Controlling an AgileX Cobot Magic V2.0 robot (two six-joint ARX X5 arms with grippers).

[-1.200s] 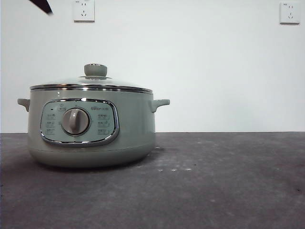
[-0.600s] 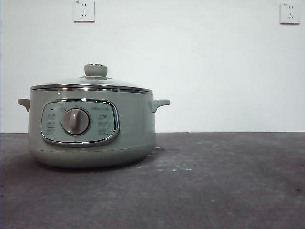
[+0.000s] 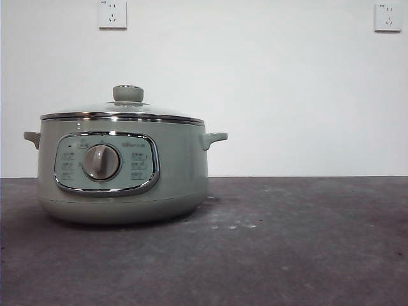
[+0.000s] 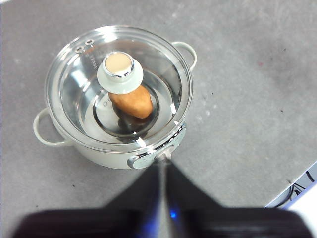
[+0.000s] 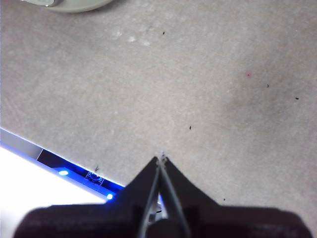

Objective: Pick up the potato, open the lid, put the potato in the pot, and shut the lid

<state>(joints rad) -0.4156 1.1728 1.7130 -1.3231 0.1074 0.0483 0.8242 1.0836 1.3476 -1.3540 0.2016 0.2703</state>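
So the wide pale sage-green electric cooking pot (image 3: 122, 169) sits at the left of the front view on the dark grey speckled desk (image 3: 306, 248), chrome-framed control panel and round dial facing the camera. The shallow-domed glass lid with its shiny steel rim and pale green knob (image 3: 127, 105) is seated on the pot's rim, closed. No arm shows anywhere in the front view.

From the left wrist view you look down through the glass and the oval orange-brown potato (image 4: 132, 101) is lying on the pot's shiny floor, partly tucked under the knob. So it's inside, lid on top.

The left hand (image 4: 162, 166) hangs high above the desk with its two black jaws pressed together, holding nothing. Its tip lines up over the pot's control-panel side, clear of the lid and well above the potato, not touching either.

The right hand (image 5: 161, 161) is off over bare desk, jaws also pressed together and empty. Only a sliver of the pot's base peeks in at the upper left of the right wrist frame, so that hand is well apart from the pot, lid and potato.
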